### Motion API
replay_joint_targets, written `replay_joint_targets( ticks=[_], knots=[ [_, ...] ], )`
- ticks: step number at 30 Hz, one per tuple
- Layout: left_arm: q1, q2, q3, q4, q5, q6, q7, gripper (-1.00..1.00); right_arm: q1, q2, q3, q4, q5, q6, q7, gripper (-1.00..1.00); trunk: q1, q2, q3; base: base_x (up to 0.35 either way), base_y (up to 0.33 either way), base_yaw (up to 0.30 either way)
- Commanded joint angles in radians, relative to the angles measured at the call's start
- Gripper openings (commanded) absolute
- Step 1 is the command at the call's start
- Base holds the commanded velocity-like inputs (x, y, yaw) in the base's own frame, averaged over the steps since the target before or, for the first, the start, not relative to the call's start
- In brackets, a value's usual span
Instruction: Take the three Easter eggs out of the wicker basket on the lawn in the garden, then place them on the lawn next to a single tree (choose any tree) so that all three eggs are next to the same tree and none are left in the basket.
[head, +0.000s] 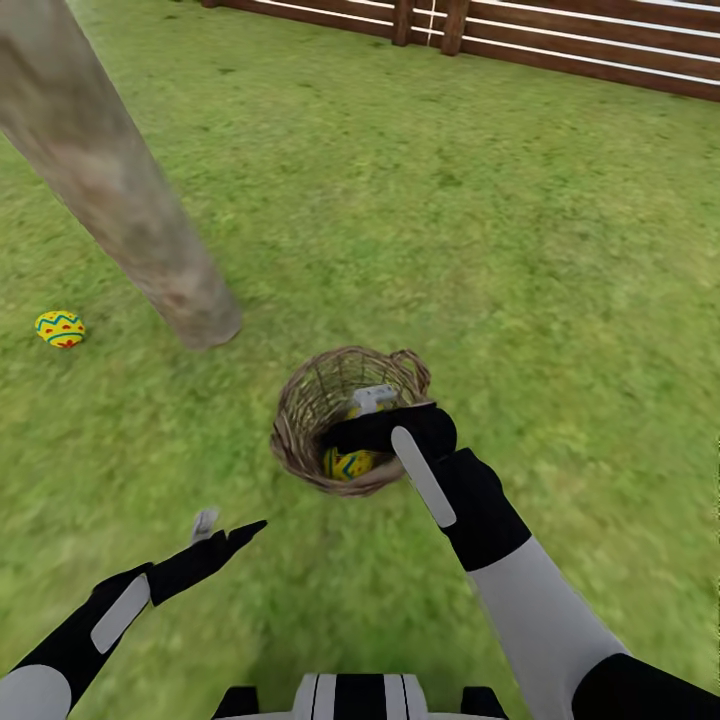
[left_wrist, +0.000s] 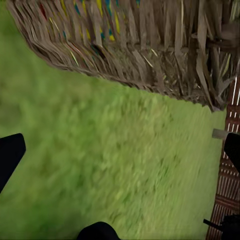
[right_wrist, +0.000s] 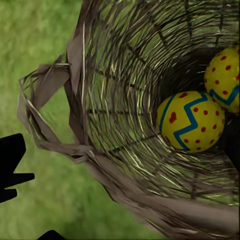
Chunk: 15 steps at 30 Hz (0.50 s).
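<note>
1. Head view: a wicker basket (head: 345, 420) sits on the lawn (head: 480, 230) just below the centre of the frame, its small loop handle at its upper right rim.
2. The right gripper (head: 372, 405) reaches down into the basket's mouth from the lower right. Whether its fingers are spread or closed cannot be told.
3. One Easter egg (head: 348, 464), yellow with a blue-green zigzag, peeks out inside the basket under the right gripper.
4. Another egg on the grass (head: 59, 328) lies at the left edge, mid-height, near the foot of the tree (head: 120, 200). The thick grey-brown trunk slants from the upper left corner down to the grass.
5. The left gripper (head: 222, 528) hovers over bare grass at lower left, short of the basket, its two fingers spread and holding nothing.
6. A brown slatted fence (head: 560, 40) runs along the top right.
7. Right wrist view: two eggs rest touching at the basket's bottom, the nearer egg (right_wrist: 192, 121) in full sight at centre right, the farther egg (right_wrist: 224, 77) cut by the right edge.
8. Left wrist view: the basket's woven wall (left_wrist: 130, 45) fills the upper frame, egg colours showing through gaps.
</note>
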Motion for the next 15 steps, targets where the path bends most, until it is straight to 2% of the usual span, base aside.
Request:
replay_joint_targets(
  ticks=[1, 11, 15],
  knots=[
    [0.000, 0.001, -0.004, 0.000, 0.010, 0.009, 0.000, 1.00, -0.001, 0.000, 0.001, -0.001, -0.007, 0.003, -0.020, 1.00, 0.000, 0.000, -0.001, 0.183, -0.172, 0.000],
    [0.000, 0.001, -0.005, -0.002, 0.011, 0.009, 0.000, 1.00, -0.001, 0.000, 0.006, -0.007, -0.001, 0.003, -0.056, 1.00, 0.000, 0.000, -0.001, 0.025, -0.023, 0.000],
    [0.000, 0.002, -0.014, 0.000, 0.009, 0.009, 0.000, 1.00, -0.001, 0.000, 0.006, -0.003, 0.005, 0.003, -0.130, 1.00, 0.000, 0.000, -0.002, 0.000, 0.000, 0.040]
  ],
)
